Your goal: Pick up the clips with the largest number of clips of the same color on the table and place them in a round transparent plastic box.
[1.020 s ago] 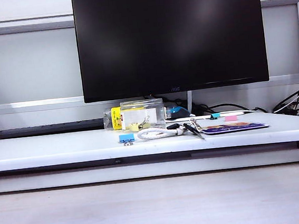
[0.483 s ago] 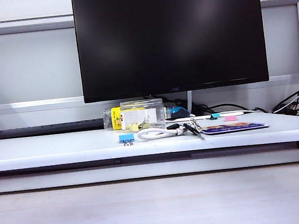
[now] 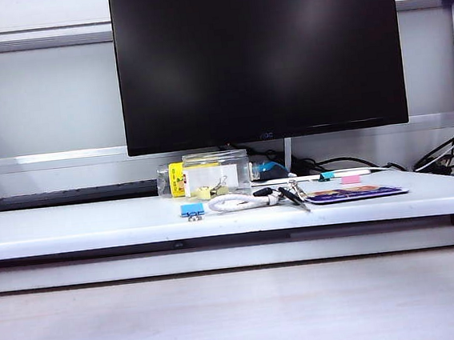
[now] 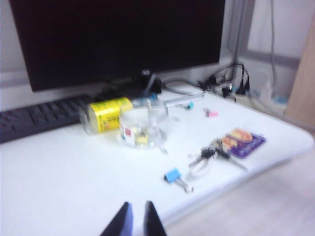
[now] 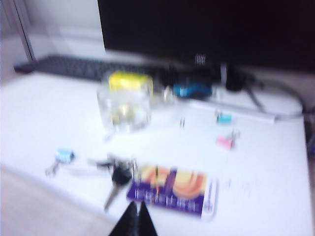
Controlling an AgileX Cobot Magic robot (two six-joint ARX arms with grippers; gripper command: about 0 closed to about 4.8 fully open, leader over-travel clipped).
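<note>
We're over a white desk [image 3: 71,225] under a big dark monitor [image 3: 258,54]. Our left gripper [image 4: 134,220] hangs above the desk's near edge, jaws slightly parted around nothing; our right gripper [image 5: 134,215] hangs pinched shut and empty, just short of the purple card [image 5: 172,189]. Farther out, pale-yellow clips [image 4: 142,139] lie inside the round transparent plastic box [image 4: 144,122], a blue clip [image 4: 173,175] lying nearer us.

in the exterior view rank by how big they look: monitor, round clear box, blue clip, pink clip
1. monitor, by far the largest
2. round transparent plastic box
3. blue clip and pink clip: both tiny and look about alike; the blue one sits nearer the camera, so no firm order between them.
</note>
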